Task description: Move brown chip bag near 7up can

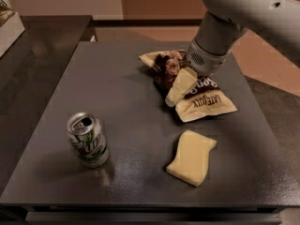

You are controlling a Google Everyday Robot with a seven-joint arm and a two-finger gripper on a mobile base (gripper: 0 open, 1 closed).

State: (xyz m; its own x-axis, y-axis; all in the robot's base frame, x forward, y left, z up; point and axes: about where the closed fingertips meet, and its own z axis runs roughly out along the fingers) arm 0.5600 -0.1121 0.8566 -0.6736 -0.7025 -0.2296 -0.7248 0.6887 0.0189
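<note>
The brown chip bag (206, 104) lies crumpled on the dark grey table (117, 78), right of centre toward the back, with cream edges and white lettering. My gripper (180, 86) comes down from the upper right on a white arm and sits on the middle of the bag, covering part of it. The 7up can (88, 139) stands upright at the front left, silver with green markings and an opened top, well apart from the bag.
A pale yellow sponge-like slab (192, 157) lies at the front right, just in front of the bag. A white box (9, 25) sits on a counter at the far left. The table's front edge is close to the can and slab.
</note>
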